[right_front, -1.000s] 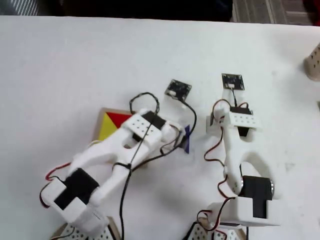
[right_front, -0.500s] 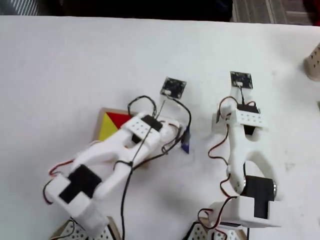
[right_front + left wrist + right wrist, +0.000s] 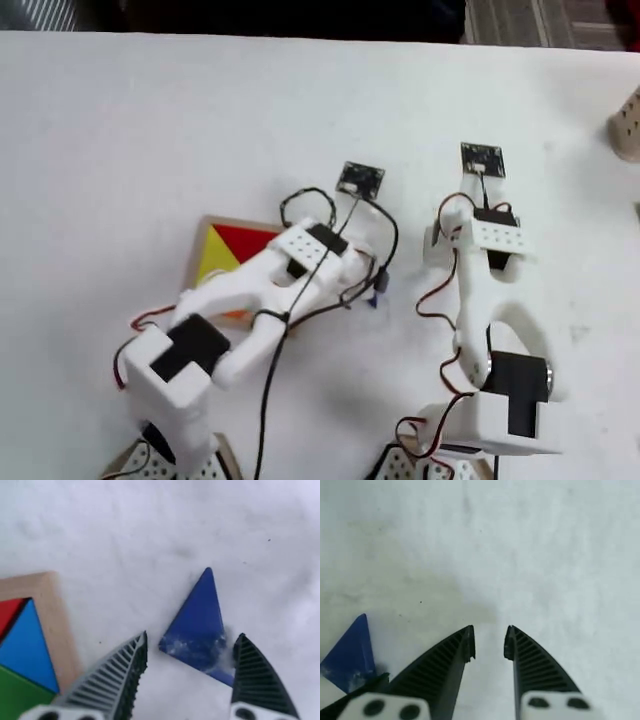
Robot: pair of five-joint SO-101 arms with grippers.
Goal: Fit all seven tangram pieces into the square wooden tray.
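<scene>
In the high view the left arm (image 3: 250, 285) lies across the tray (image 3: 193, 255) left of centre, hiding all but its upper left corner with a red piece (image 3: 245, 238) and a yellow piece (image 3: 212, 262). Just right of it, off the rim, the blue triangle (image 3: 200, 622) lies flat on the tabletop (image 3: 150, 130) between the wide-open jaws of the left gripper (image 3: 191, 637), one corner cut off behind a finger (image 3: 255, 675). The right gripper (image 3: 489, 632) hangs right of centre, jaws narrowly parted, empty.
</scene>
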